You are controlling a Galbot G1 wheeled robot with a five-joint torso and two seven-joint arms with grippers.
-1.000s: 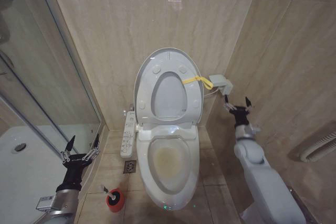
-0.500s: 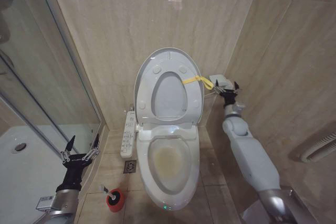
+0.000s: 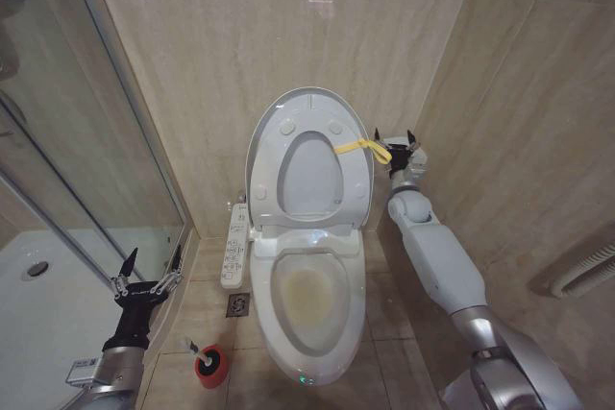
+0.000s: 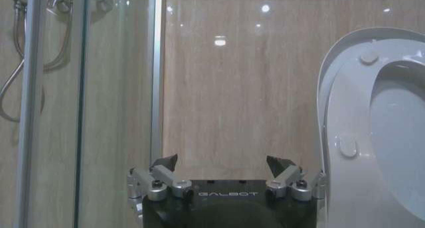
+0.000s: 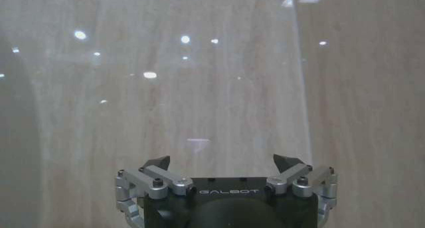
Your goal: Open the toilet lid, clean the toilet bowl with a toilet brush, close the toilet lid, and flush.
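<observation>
Your right end effector [image 3: 395,141], fingers spread and empty, sits right of centre in the frame beside the yellow strap [image 3: 362,148] on the raised glossy white oval toilet lid [image 3: 307,165], which leans on the wall, baring the stained white ceramic toilet bowl [image 3: 309,295]. Your left end effector [image 3: 146,274], also spread, hovers lower left, near the white-handled toilet brush [image 3: 206,360] in its red holder on the floor.

The word "GALBOT" stands in pale letters on the dark body of the left gripper [image 4: 222,164], just below its spread metal fingers; the same "GALBOT" mark stands on the dark body of the right gripper [image 5: 222,163], likewise below its parted fingers; the markings on the white button-covered side control panel [image 3: 233,246] beside the toilet are too small to read.
</observation>
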